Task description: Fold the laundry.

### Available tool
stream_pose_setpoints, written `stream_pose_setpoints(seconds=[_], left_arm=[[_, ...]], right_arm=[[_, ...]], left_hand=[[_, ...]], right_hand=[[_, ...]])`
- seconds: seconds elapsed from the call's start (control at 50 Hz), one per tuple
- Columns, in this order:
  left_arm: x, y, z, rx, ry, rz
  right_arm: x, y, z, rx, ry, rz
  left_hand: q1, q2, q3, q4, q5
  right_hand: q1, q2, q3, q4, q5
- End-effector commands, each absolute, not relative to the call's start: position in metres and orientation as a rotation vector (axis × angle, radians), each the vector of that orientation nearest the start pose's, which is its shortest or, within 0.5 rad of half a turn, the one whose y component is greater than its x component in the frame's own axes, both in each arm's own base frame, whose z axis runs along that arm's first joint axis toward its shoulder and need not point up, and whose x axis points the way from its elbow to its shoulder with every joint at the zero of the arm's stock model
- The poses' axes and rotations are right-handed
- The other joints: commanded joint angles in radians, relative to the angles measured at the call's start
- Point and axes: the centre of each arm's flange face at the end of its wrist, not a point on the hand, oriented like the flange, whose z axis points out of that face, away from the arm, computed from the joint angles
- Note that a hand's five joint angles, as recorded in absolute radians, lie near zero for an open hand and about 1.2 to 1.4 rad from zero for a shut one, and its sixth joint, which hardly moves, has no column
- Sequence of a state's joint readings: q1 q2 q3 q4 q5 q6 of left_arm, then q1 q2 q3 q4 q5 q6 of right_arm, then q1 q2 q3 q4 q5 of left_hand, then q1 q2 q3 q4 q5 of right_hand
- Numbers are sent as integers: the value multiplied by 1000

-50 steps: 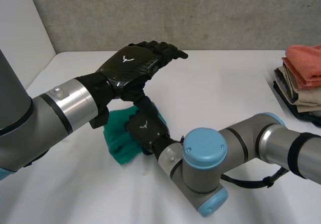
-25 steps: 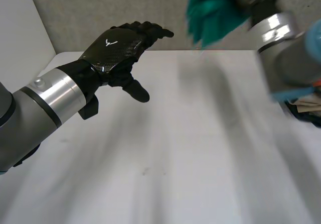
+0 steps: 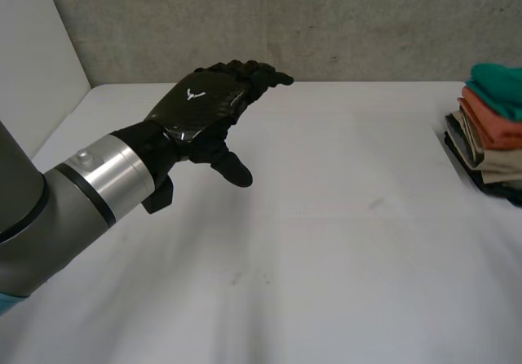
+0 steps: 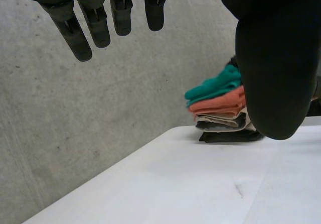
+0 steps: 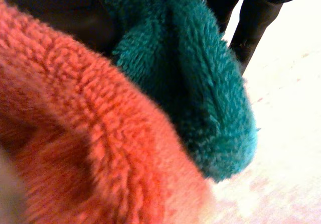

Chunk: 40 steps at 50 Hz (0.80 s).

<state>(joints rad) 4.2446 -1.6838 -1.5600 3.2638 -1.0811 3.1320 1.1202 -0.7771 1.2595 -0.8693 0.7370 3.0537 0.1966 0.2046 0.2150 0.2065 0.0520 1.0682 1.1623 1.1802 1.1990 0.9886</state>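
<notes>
The white counter spreads wide in front of me. Over at its edge on my right sits one stack of folded cloths. A dark cloth lies flat on the counter at the bottom, with beige and orange layers above it and a teal cloth on top.

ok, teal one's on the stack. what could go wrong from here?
1. The teal cloth sits as a rounded lump on the orange cloth, and in the right wrist view it bulges past that cloth. It may slide off the stack.
2. The right hand is right against the teal cloth, so pulling away could drag it off or open the fold.
</notes>
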Motion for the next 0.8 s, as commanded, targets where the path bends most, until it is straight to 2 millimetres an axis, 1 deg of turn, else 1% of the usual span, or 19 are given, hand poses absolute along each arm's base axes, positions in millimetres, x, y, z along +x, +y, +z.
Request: stream_pose_setpoints(seconds=[0.02, 0.04, 0.08, 0.1, 0.18, 0.32, 0.4, 0.42, 0.46, 0.48, 0.52, 0.54, 0.56, 0.62, 0.64, 0.7, 0.72, 0.78, 0.8], left_arm=[[-309, -199, 290, -868, -1597, 1638], [-311, -197, 291, -873, -1587, 1637], [-315, -190, 295, -887, -1560, 1634], [-316, -189, 296, -891, -1553, 1633], [-319, -181, 303, -908, -1515, 1639], [-320, -171, 322, -916, -1445, 1673], [-323, -165, 330, -921, -1408, 1684], [-323, -164, 333, -923, -1398, 1688], [-324, -162, 339, -922, -1377, 1702], [-324, -162, 341, -920, -1373, 1707], [-324, -162, 348, -915, -1354, 1726], [-324, -162, 353, -910, -1342, 1742], [-323, -163, 357, -902, -1335, 1756], [-318, -169, 374, -822, -1347, 1845], [-315, -172, 377, -792, -1359, 1875], [-304, -179, 392, -666, -1398, 1996], [-301, -180, 394, -641, -1407, 2018], [-289, -190, 394, -568, -1468, 2088], [-286, -194, 392, -552, -1496, 2096]], right_arm=[[-24, -473, 173, -800, 1812, -2407], [-25, -471, 180, -776, 1827, -2417], [-26, -466, 196, -724, 1862, -2434], [-26, -461, 210, -674, 1897, -2439], [-24, -450, 227, -556, 2001, -2413], [-25, -434, 233, -453, 2188, -2362], [-33, -423, 239, -434, 2340, -2382], [-37, -420, 245, -427, 2392, -2416], [-39, -418, 256, -425, 2414, -2467], [-40, -416, 269, -411, 2423, -2538], [-36, -411, 286, -406, 2405, -2612], [-30, -409, 295, -402, 2375, -2646], [-15, -403, 314, -411, 2305, -2713], [16, -396, 336, -445, 2146, -2779], [39, -391, 344, -448, 2026, -2783], [76, -380, 350, -446, 1852, -2736], [99, -371, 350, -459, 1757, -2690], [127, -357, 349, -475, 1665, -2611], [140, -350, 342, -480, 1657, -2546]], left_hand=[[67, 59, 48, 57, 37], [67, 59, 48, 57, 37], [67, 59, 48, 57, 37], [67, 59, 48, 57, 37], [61, 53, 43, 51, 31], [61, 53, 43, 51, 31], [61, 53, 43, 51, 31], [61, 53, 43, 51, 31], [61, 53, 43, 51, 31], [61, 53, 43, 51, 31], [61, 53, 43, 51, 31], [64, 56, 45, 54, 34], [67, 59, 48, 57, 37], [70, 62, 51, 60, 40], [70, 62, 51, 60, 40], [73, 65, 54, 63, 43], [73, 65, 54, 63, 43], [49, 41, 31, 39, 19], [49, 41, 31, 39, 19]], right_hand=[[-730, -824, -842, -861, -825], [-894, -988, -1006, -1024, -989], [-894, -988, -1006, -1024, -989], [-894, -988, -1006, -1024, -989], [-894, -988, -1006, -1024, -989], [-894, -988, -1006, -1024, -989], [-894, -988, -1006, -1024, -989], [-894, -988, -1006, -1024, -989], [-894, -988, -1006, -1024, -989], [-894, -988, -1006, -1024, -989], [-894, -988, -1006, -1024, -989], [-894, -988, -1006, -1024, -989], [-894, -988, -1006, -1024, -989], [-894, -988, -1006, -1024, -989], [-894, -988, -1006, -1024, -989], [-894, -988, -1006, -1024, -989], [-894, -988, -1006, -1024, -989], [-894, -988, -1006, -1024, -989], [-894, -988, -1006, -1024, -989]])
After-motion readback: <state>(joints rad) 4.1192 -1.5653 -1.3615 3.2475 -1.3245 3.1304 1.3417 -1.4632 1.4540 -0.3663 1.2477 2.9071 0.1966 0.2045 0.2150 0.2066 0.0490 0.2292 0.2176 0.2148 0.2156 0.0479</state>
